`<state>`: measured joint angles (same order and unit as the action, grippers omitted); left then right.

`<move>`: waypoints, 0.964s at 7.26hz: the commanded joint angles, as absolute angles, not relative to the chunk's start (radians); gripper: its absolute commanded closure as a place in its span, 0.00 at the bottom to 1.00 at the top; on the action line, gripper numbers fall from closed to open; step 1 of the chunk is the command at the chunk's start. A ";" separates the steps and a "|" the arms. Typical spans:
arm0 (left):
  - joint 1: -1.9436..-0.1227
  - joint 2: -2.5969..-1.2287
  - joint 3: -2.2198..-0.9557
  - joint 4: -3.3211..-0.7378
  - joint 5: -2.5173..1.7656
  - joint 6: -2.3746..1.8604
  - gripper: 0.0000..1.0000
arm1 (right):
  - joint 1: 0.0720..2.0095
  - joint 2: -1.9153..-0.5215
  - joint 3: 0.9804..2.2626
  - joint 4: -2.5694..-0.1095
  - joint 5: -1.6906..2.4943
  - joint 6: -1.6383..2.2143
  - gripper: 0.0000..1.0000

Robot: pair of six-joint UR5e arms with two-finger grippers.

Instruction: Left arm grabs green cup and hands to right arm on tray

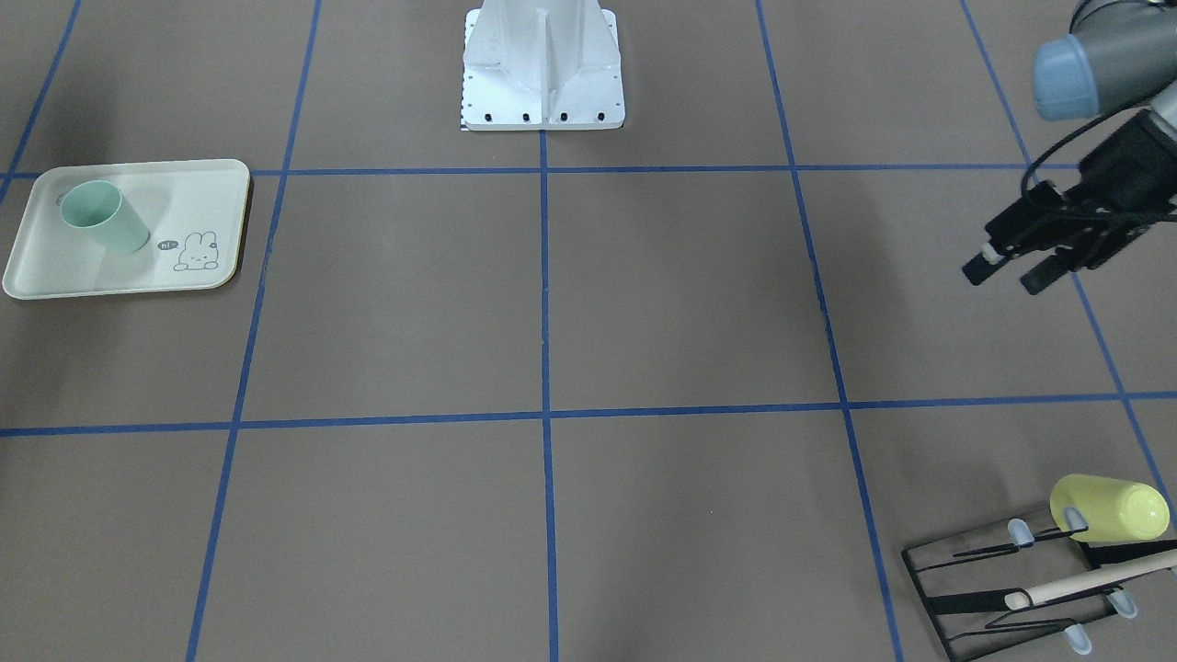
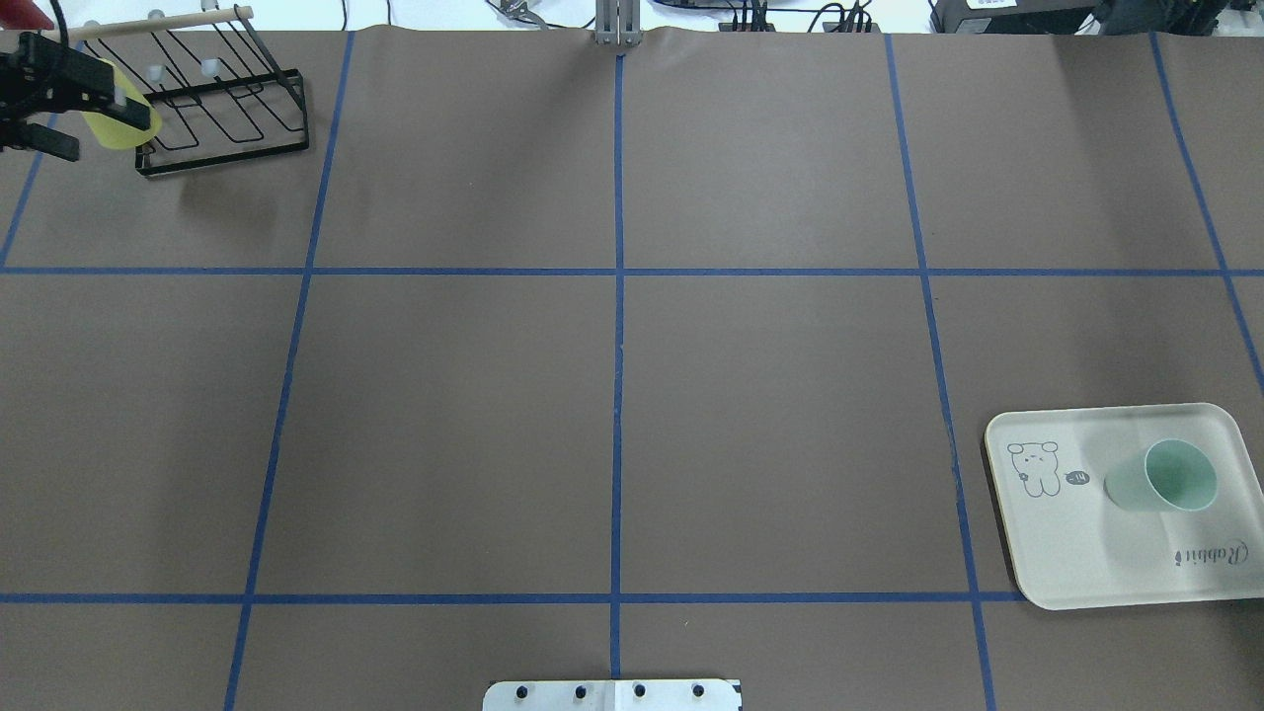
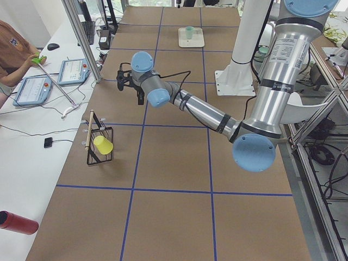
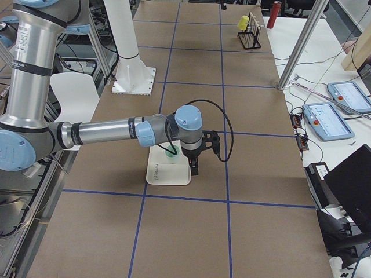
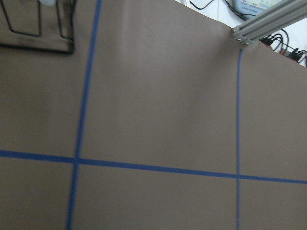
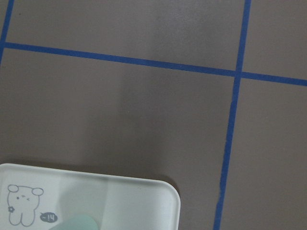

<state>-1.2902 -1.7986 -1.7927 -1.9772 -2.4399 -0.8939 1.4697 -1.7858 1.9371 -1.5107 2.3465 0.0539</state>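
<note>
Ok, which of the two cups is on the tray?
The mint-green cup, upright on the white tray; the yellow cup sits on the black wire rack.

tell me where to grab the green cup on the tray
Take the green cup by its wall just below the rim, coming straight down from above: it stands upright, mouth up, clear of the tray rim, so both sides look reachable.

Left arm [image 3: 283, 65], right arm [image 4: 98, 133]: silver-grey tubes | pale blue joint caps [image 3: 253, 153] | black cable loops [image 4: 231, 136] | black left gripper [image 1: 1004, 276] | white base plate [image 1: 542, 83], dark screws [image 1: 525, 118]
</note>
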 commanded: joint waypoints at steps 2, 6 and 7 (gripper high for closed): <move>-1.487 -1.775 -1.761 -1.543 -2.263 -0.058 0.00 | 1.511 -1.750 1.930 -1.589 2.341 -0.026 0.00; -1.677 -1.736 -1.556 -1.523 -2.310 0.342 0.00 | 1.525 -1.741 1.918 -1.589 2.300 -0.041 0.00; -1.674 -1.691 -1.557 -1.535 -2.316 0.336 0.00 | 1.531 -1.741 1.914 -1.589 2.309 -0.041 0.00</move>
<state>-1.6649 -1.7293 -1.5688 -1.5278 -2.3074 0.3128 1.5245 -1.7438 1.9189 -1.5892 2.3100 -0.0364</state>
